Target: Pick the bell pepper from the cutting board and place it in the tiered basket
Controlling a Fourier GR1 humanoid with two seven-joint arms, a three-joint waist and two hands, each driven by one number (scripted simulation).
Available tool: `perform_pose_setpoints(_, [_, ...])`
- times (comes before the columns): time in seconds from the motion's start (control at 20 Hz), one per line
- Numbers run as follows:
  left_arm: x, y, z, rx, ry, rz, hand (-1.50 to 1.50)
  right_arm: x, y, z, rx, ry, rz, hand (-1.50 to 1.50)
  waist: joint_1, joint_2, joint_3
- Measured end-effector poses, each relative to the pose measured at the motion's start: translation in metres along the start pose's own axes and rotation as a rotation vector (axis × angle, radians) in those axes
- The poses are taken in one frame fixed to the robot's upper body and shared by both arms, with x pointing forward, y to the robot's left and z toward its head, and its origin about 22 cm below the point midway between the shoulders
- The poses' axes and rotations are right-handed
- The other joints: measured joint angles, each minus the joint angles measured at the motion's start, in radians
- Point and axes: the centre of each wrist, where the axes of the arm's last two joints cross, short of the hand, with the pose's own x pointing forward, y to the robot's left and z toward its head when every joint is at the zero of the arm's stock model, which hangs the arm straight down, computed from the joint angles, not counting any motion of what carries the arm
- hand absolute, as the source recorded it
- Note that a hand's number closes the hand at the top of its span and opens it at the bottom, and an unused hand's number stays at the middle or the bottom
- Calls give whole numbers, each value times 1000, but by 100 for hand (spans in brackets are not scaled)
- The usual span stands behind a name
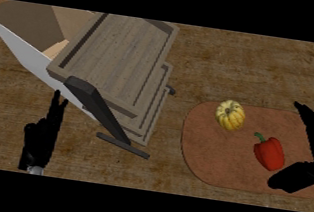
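Bell pepper [269, 152], red with a green stem, lies on the right half of the cutting board [212, 156], and it is the last thing met in a sweep from left to right.

At the far left the left hand [43, 135] shows near the lower edge, fingers straight and pointing up, resting open over the wooden counter [255, 66] and holding nothing. Just above it a white panel [29, 57] slants across the counter. Against that panel stands the tiered basket [117, 62], made of grey weathered wood, its upper tray stacked over a lower one, with a dark stand [103, 113] running down to a foot bar near the board's left edge.

Further right lies the reddish-brown cutting board, rounded at its left end. A small yellow squash [230, 115] sits on its upper part. The pepper lies below and to the right of the squash, apart from it.

At the far right the right hand [309, 159] is open around the pepper without gripping it: the fingers stretch straight along the board's right side, and the thumb lies just below the pepper's lower end, very near or touching it.
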Motion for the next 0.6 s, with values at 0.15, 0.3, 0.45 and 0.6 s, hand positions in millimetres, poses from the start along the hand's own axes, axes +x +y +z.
perform_pose_setpoints(0.15, [1, -3, -1, 8, 4, 6, 0, 0, 1, -5, 28, 20, 16, -150, -3, -1, 1])
perform_pose_setpoints(0.3, [1, -3, 0, 8, 7, 3, 0, 3, 3, -12, 49, 31, 19, -150, -2, -1, 0])
perform_pose_setpoints(0.45, [-1, -1, 1, 3, 2, 2, 0, 2, 7, -16, 73, 41, 27, -150, -5, -1, 0])
perform_pose_setpoints(0.6, [-2, -3, 1, 9, 2, 3, 0, 8, 7, -19, 86, 38, 27, -150, -5, -2, 1])
